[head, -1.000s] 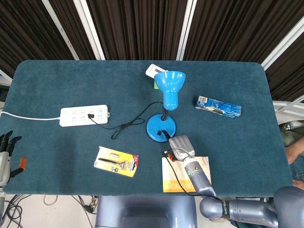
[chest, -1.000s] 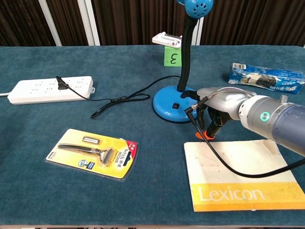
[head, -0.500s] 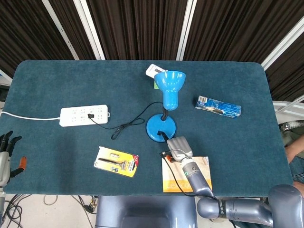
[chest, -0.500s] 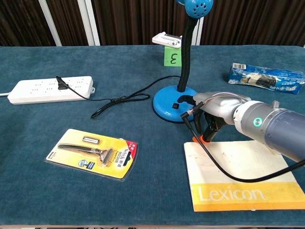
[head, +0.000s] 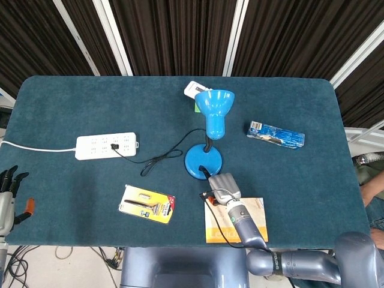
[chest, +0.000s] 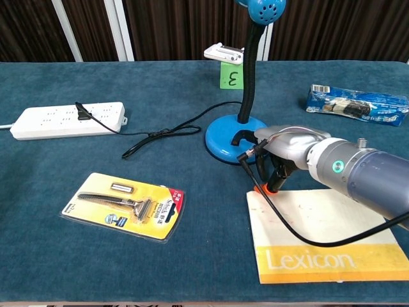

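Note:
My right hand [head: 223,186] [chest: 284,150] hangs low just in front of the blue desk lamp's round base [head: 203,161] [chest: 233,137]. Its fingers are curled downward with nothing in them. An orange fingertip [chest: 261,187] touches down at the far left corner of the cream and yellow Lexicon book [head: 216,231] [chest: 326,236]. A thin black cable loops from the hand over the book. My left hand [head: 6,198] shows only in the head view, over the table's near left corner, fingers spread and holding nothing.
A white power strip [head: 107,145] [chest: 67,119] lies at the left with the lamp's cord plugged in. A yellow razor pack [head: 147,204] [chest: 124,204] sits front left. A blue packet [head: 276,134] [chest: 356,103] lies right; a white item [head: 193,90] and green "3" tag [chest: 231,78] behind the lamp.
My right hand has shifted a little to the left, coming closer to the front of the lamp base. The left hand has not moved.

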Controlling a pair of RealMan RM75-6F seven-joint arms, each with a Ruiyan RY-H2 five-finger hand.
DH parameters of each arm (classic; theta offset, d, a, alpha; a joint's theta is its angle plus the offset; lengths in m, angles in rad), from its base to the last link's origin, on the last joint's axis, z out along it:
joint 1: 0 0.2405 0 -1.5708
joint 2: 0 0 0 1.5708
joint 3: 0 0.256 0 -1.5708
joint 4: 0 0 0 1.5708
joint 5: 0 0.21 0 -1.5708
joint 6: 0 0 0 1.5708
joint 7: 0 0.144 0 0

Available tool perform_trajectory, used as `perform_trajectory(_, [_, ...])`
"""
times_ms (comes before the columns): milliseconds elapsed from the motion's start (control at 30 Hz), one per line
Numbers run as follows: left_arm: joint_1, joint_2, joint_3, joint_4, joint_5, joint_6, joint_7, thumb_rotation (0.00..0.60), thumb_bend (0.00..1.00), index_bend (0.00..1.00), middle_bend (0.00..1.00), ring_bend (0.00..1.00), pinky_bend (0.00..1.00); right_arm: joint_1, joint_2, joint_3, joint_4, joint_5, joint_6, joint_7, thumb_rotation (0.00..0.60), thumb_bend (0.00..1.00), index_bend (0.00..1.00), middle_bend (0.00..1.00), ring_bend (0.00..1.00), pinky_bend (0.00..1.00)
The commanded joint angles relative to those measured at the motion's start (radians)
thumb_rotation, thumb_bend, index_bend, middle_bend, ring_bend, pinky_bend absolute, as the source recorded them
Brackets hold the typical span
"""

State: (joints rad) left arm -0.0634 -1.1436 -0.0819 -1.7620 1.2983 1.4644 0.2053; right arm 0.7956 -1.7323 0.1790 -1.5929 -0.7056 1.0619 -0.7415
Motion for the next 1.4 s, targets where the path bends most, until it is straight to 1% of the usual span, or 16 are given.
perform_trajectory(33, [0.0, 0.0, 0.0, 0.0, 0.001, 0.0, 0.0, 0.6, 0.45, 0.17, 0.02, 0.0, 0.0, 0.003, -0.003, -0.001, 0.004, 0.007, 0.0, -0.001, 0.6, 0.36, 0.0, 0.54, 0.69, 1.0])
perform_trajectory(300, [-0.001, 0.001, -0.003, 0.0, -0.005, -0.002, -0.007, 0.6, 0.45, 0.17, 0.02, 0.0, 0.0, 0.007, -0.007, -0.014, 0.012, 0.018, -0.004, -0.004, 0.6, 0.36, 0.0, 0.54, 0.69, 1.0])
perform_trajectory(700, [-0.001, 0.005, -0.011, 0.001, -0.018, -0.002, -0.017, 0.6, 0.45, 0.17, 0.02, 0.0, 0.0, 0.006, -0.023, -0.046, 0.034, 0.013, -0.015, 0.003, 0.6, 0.36, 0.0, 0.54, 0.69, 1.0])
perform_trajectory(933, [-0.002, 0.006, -0.01, 0.002, -0.016, -0.001, -0.017, 0.6, 0.45, 0.17, 0.02, 0.0, 0.0, 0.008, -0.036, -0.07, 0.04, -0.009, -0.002, -0.018, 0.6, 0.36, 0.0, 0.54, 0.69, 1.0])
perform_trajectory(1167, [-0.002, 0.005, -0.01, 0.003, -0.014, 0.001, -0.016, 0.6, 0.45, 0.17, 0.02, 0.0, 0.0, 0.014, -0.053, -0.103, 0.046, -0.022, 0.013, -0.071, 0.6, 0.36, 0.0, 0.54, 0.69, 1.0])
perform_trajectory(1300, [-0.002, 0.006, -0.01, 0.003, -0.014, 0.0, -0.016, 0.6, 0.44, 0.17, 0.02, 0.0, 0.0, 0.019, -0.063, -0.106, 0.05, -0.017, 0.014, -0.091, 0.6, 0.36, 0.0, 0.54, 0.69, 1.0])
perform_trajectory(1400, [-0.002, 0.006, -0.01, 0.004, -0.015, 0.001, -0.017, 0.6, 0.45, 0.17, 0.02, 0.0, 0.0, 0.02, -0.066, -0.095, 0.051, -0.015, 0.022, -0.092, 0.6, 0.36, 0.0, 0.54, 0.69, 1.0])
